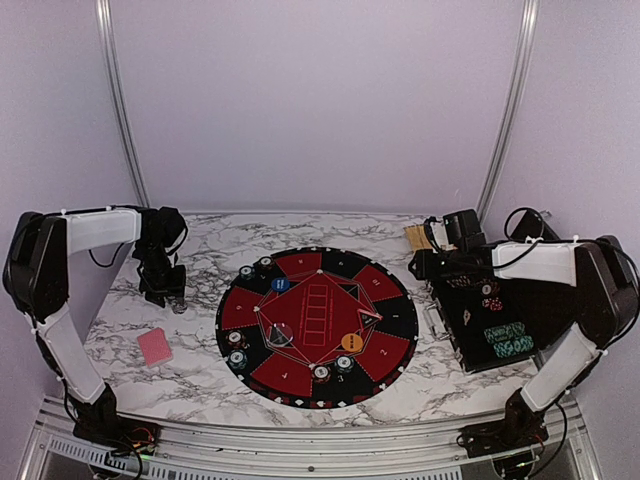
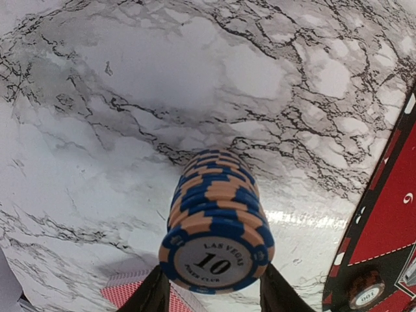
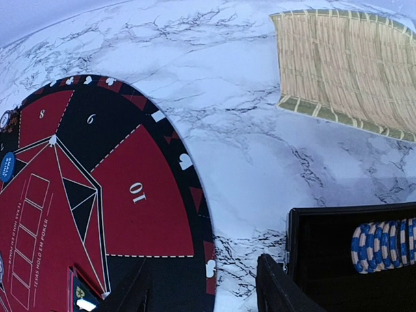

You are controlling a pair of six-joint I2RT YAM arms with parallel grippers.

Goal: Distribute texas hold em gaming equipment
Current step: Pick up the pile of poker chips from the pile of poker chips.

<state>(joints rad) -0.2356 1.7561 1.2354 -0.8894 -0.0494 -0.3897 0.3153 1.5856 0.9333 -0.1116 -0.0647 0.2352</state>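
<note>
My left pincer (image 2: 213, 273) pinches blue-orange chip stack (image 2: 218, 214) by its sides, upright, over marble surface (image 2: 97, 130) left of mat (image 2: 383, 214), probably bound for player spot. My right pincer (image 3: 201, 276) spread, empty, hovers beside black case (image 3: 338, 250).

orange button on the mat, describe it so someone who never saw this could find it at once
Find the large round black-and-red mat in the middle of the marble table. On its near right part lies a small round orange button. It is the only orange disc there: the blue button sits at the mat's far left, and the nearby chip stacks are dark.
</note>
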